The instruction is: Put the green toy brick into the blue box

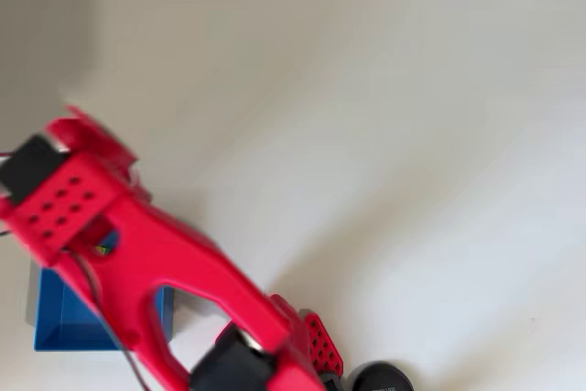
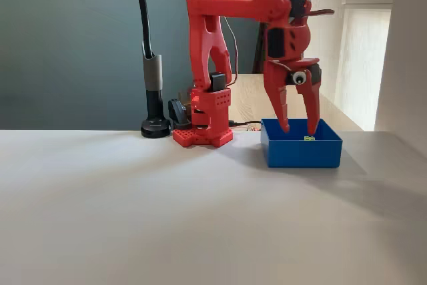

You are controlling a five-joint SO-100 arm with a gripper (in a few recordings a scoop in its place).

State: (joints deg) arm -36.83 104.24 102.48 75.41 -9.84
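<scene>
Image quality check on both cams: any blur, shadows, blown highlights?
Overhead view: soft focus throughout, the red arm smeared at its edges, a dark shadow patch at top left. Fixed view: sharp, the window at right blown out, soft shadow around the blue box.

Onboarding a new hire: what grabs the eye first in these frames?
The red arm, bright against the pale table, reaching right in the fixed view. Its gripper hangs open over the blue box, and the green toy brick peeks over the box's front wall.
</scene>
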